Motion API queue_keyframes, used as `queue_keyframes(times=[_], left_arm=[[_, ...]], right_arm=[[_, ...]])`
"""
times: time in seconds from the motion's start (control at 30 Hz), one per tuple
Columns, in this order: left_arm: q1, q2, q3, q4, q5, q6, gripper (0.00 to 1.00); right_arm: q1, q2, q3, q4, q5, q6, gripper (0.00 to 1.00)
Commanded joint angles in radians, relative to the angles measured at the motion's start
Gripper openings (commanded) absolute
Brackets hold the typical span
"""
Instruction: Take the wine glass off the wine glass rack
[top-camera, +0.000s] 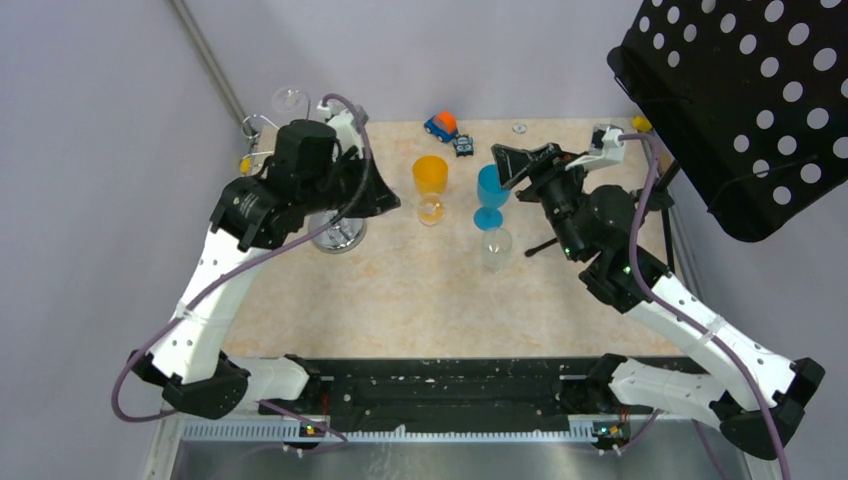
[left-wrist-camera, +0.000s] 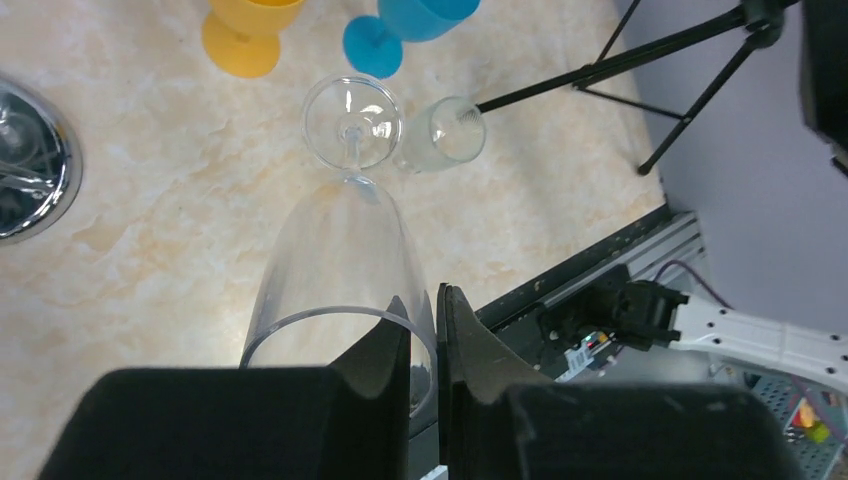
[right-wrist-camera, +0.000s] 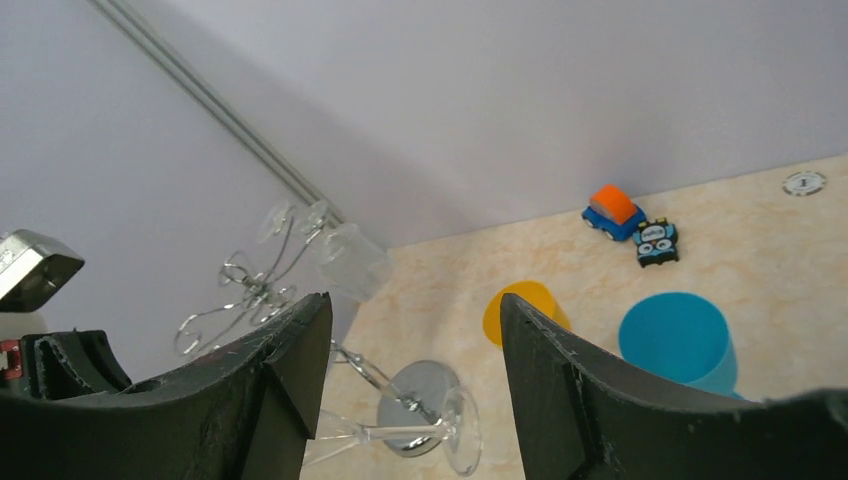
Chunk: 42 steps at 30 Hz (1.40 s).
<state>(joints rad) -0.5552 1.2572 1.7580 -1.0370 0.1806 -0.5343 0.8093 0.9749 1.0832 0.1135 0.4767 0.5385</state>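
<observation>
Now the left gripper (left-wrist-camera: 423, 298), nearly shut, pinches the wine glass (left-wrist-camera: 335, 260) by its rim beside the wine glass rack (left-wrist-camera: 25, 165); best swing it clear slowly, grip firm; right gripper (right-wrist-camera: 415, 310) gapes empty.

Lilac walls (top-camera: 90, 150) (plain) enclose a beige marbled tabletop (top-camera: 420, 300); light even.

Marbled beige table (top-camera: 420, 290) before me. Standing on it: the wine glass rack (top-camera: 338, 236) at my left on its mirrored foot, an orange goblet (top-camera: 430, 175), a blue goblet (top-camera: 490, 195) and a small clear glass (top-camera: 496, 247) just beside the blue one. At the far edge lie a toy car (top-camera: 441, 124), a dark toy (top-camera: 463, 145) and a small disc (top-camera: 519, 128).
</observation>
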Motion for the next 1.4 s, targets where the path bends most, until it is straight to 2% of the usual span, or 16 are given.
queue_keyframes(times=[0.0, 0.23, 0.4, 0.53, 0.97, 1.27, 1.37], left_arm=[[-0.071, 0.073, 0.101, -0.081, -0.129, 0.086, 0.0], [-0.196, 0.298, 0.263, -0.195, -0.249, 0.132, 0.0], [-0.224, 0.462, 0.366, -0.258, -0.293, 0.151, 0.0], [-0.23, 0.534, 0.383, -0.25, -0.284, 0.16, 0.0], [-0.23, 0.663, 0.358, -0.219, -0.293, 0.164, 0.0], [-0.229, 0.681, 0.311, -0.194, -0.289, 0.155, 0.0], [-0.227, 0.682, 0.298, -0.191, -0.29, 0.155, 0.06]], right_arm=[[0.005, -0.027, 0.054, -0.047, 0.048, -0.088, 0.63], [0.005, -0.059, 0.043, -0.079, 0.087, -0.118, 0.63], [0.004, -0.091, 0.047, -0.127, 0.128, -0.144, 0.62], [0.004, -0.118, 0.041, -0.177, 0.155, -0.146, 0.62], [0.004, -0.164, 0.028, -0.24, 0.189, -0.122, 0.61], [0.005, -0.175, 0.02, -0.252, 0.181, -0.093, 0.61], [0.005, -0.173, 0.018, -0.255, 0.177, -0.084, 0.61]])
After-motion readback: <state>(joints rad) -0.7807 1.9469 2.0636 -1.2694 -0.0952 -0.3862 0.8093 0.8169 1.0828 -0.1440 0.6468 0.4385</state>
